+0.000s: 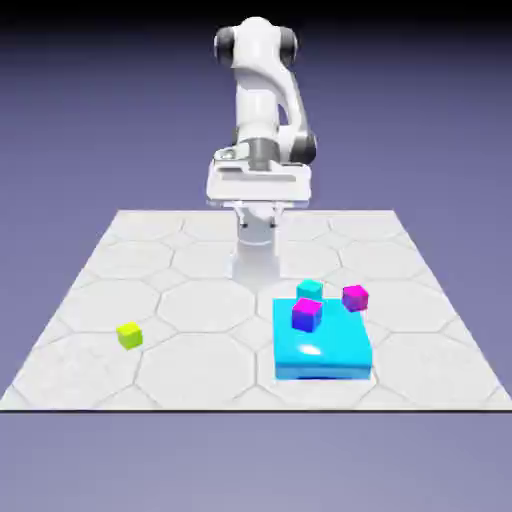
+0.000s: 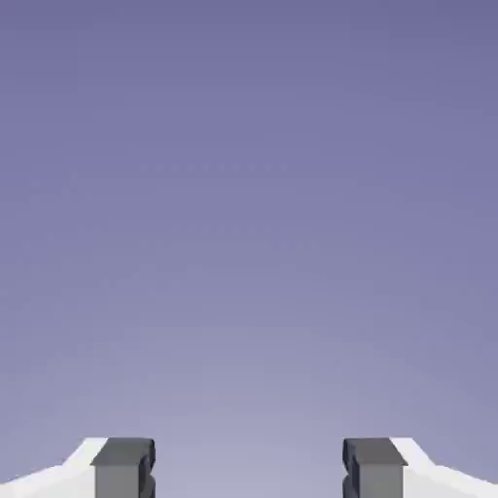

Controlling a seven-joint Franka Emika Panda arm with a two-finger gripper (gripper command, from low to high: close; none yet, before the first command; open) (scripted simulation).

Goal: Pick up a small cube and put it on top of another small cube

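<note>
Hand view shows your gripper (image 2: 249,472) spread and empty. Your lime cube (image 1: 129,335) sits far left, alone; descend off-centre and you could knock it away.

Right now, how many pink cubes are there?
2. One pink cube sits on the big blue block; the other is behind that block's far right corner. None seem hidden.

Exterior view high, far, facing arm (image 1: 262,110) across table (image 1: 200,300) — hand view only backdrop, fingertips (image 2: 124,467) — nothing shared
</note>
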